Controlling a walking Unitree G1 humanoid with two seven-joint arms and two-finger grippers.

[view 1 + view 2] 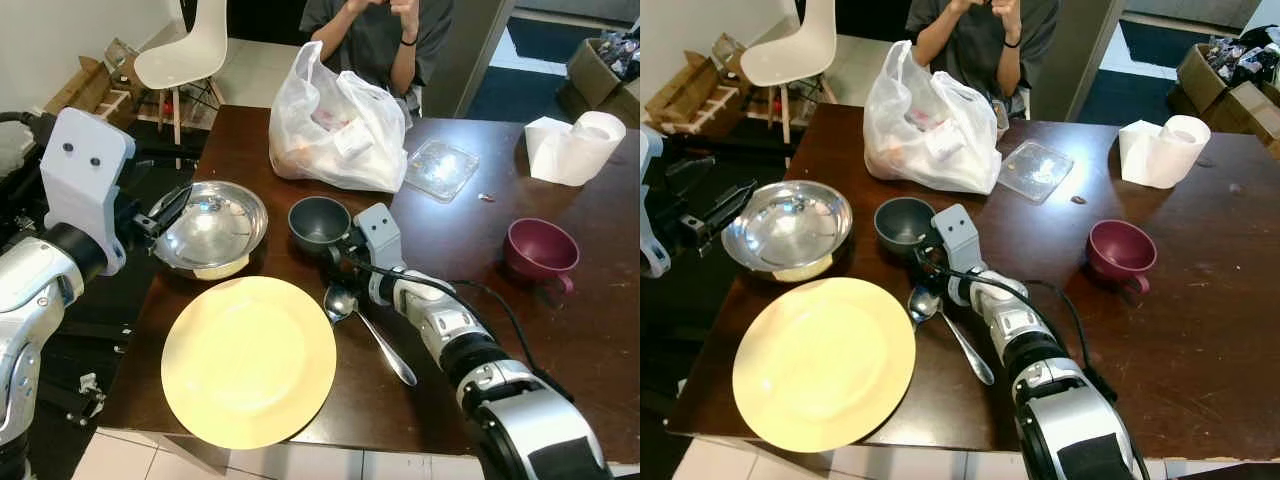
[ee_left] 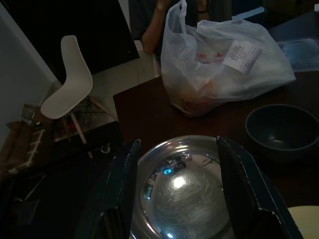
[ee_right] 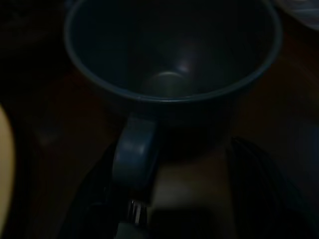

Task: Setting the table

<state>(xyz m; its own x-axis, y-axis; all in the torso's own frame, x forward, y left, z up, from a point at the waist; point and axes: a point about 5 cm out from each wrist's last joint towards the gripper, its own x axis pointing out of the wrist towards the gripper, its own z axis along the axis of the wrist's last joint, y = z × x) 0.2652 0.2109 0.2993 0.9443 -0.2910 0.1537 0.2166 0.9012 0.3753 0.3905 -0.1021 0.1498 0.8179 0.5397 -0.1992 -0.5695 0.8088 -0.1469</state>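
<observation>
Dark table [image 1: 600, 330] holds one plate [image 1: 248, 360], two cups, one spoon [image 1: 365, 325]; both hands' fingers spread apart.

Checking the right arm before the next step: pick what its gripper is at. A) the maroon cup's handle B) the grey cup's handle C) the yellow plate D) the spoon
B: the right gripper sits at the grey cup, and the right wrist view shows the cup's handle between its open fingers, not yet clamped; the maroon cup, spoon and yellow plate lie apart from it.
</observation>
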